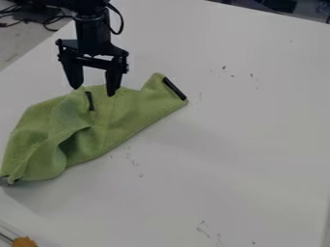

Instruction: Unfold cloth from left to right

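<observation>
Tool (94,91): upper left, pointing down; fingers spread well apart, no cloth seen pinched between them.
Tip contact: cannot tell whether the tips touch the cloth or sit just above it.
Cloth (132,112): green, rumpled, on the left part of the tabletop (238,144); its upper edge lies right at the tips, most of its body below them in view.
Near strip (90,101): dark, on the cloth between the two tips, a little below them.
Long axis: slants from lower left to upper right; tool sits over the upper edge, near mid-length, neither end under it.
Right end: narrow, with a dark strip (174,89) along its edge.
Left end: wider, folded over, reaching the left border of the view; deep crease toward the lower middle.
Open room: broad tabletop to the right and lower right.
Tabletop edge: slants past at upper left, beyond the tool.
Next move, judged: pinch the upper layer by the near strip, lift, carry right; a grip through both layers would likely drag the whole cloth.
</observation>
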Available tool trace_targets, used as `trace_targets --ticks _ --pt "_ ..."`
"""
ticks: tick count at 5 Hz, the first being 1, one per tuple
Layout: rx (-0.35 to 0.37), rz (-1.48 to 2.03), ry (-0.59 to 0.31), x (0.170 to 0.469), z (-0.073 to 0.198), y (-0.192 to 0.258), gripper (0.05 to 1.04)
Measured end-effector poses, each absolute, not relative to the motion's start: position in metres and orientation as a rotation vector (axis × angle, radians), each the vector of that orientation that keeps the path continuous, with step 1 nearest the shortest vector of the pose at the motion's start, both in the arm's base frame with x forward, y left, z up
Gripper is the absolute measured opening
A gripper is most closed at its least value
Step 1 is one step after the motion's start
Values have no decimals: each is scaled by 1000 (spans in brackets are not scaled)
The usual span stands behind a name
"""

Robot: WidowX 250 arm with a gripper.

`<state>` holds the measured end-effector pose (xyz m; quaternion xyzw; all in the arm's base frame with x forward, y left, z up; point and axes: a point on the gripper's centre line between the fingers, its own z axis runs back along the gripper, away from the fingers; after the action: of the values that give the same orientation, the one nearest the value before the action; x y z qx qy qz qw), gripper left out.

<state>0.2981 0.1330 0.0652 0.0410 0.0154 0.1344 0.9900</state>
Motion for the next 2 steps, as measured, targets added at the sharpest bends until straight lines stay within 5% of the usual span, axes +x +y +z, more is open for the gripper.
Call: trace_targets --ticks 2 --pt "57 266 35 300 47 136 1000"
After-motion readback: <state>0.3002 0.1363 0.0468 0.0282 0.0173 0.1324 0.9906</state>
